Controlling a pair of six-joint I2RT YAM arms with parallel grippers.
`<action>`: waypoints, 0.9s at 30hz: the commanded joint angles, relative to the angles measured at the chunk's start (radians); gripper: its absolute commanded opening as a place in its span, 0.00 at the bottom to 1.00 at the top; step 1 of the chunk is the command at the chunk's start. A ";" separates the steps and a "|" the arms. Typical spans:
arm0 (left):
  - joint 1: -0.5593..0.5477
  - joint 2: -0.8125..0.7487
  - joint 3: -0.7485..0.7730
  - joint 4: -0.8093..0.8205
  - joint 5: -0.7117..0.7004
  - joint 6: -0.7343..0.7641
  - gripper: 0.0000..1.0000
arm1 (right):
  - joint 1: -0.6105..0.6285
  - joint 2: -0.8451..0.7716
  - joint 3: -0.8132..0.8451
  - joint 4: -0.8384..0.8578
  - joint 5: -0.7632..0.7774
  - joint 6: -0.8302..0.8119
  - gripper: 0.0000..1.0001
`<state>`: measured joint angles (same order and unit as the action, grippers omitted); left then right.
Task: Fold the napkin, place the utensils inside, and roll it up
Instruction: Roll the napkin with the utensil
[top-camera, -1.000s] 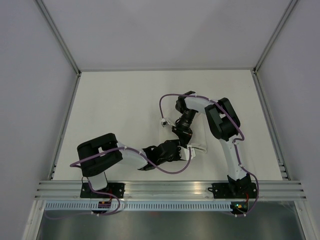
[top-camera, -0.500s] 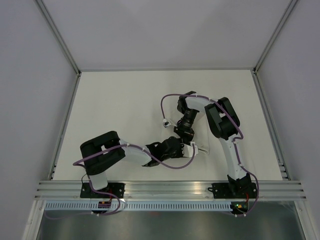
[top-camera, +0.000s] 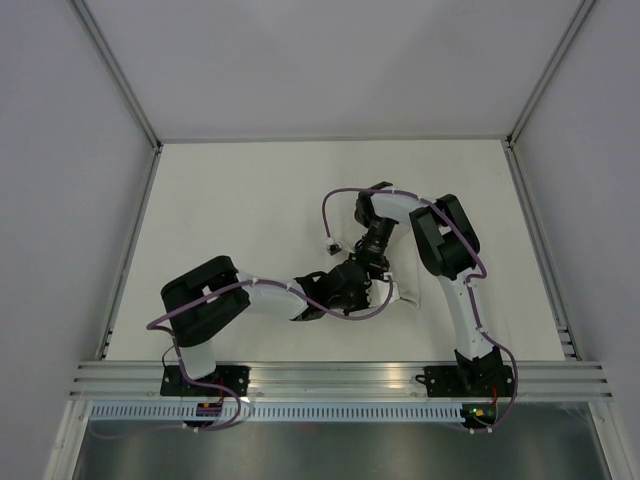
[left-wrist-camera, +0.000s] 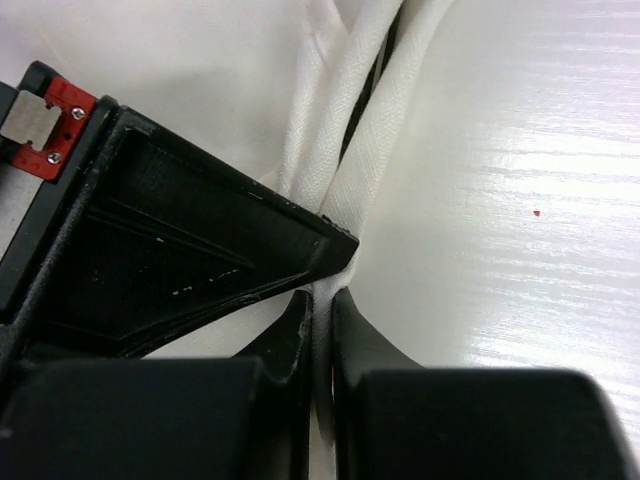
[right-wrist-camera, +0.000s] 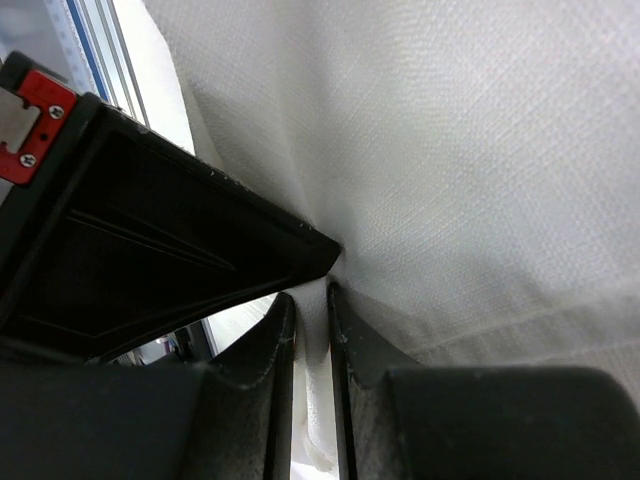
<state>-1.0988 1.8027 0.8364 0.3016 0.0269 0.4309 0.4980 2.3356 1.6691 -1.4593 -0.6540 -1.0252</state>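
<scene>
The napkin (top-camera: 402, 293) shows in the top view as a broad white cloth under and to the right of the two wrists, which meet over it near the table's front middle. My left gripper (top-camera: 362, 290) is shut on a thin bunch of the napkin (left-wrist-camera: 352, 150), whose doubled hems run away from the jaws (left-wrist-camera: 322, 300). My right gripper (top-camera: 374, 268) is shut on a fold of the same cloth (right-wrist-camera: 480, 150), pinched between its fingertips (right-wrist-camera: 312, 310). The utensils are hidden.
The white table (top-camera: 250, 200) is bordered by metal frame rails (top-camera: 340, 378) along the near edge and by side rails (top-camera: 535, 230) left and right. Purple cables (top-camera: 330, 205) loop around both arms. The two grippers sit nearly touching.
My left gripper has stayed beside the right gripper and has shut on the napkin. The visible patch of napkin is about the same size.
</scene>
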 joint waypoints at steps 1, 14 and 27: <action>0.040 0.043 0.033 -0.087 0.060 -0.081 0.04 | 0.005 0.047 -0.025 0.252 0.105 -0.044 0.18; 0.122 0.067 0.101 -0.213 0.300 -0.158 0.02 | -0.058 -0.054 -0.029 0.263 0.022 0.003 0.40; 0.189 0.078 0.087 -0.188 0.445 -0.205 0.02 | -0.177 -0.097 0.050 0.214 -0.113 0.063 0.48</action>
<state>-0.9245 1.8469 0.9371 0.1810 0.3859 0.2741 0.3679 2.2787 1.6722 -1.3678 -0.7406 -0.9558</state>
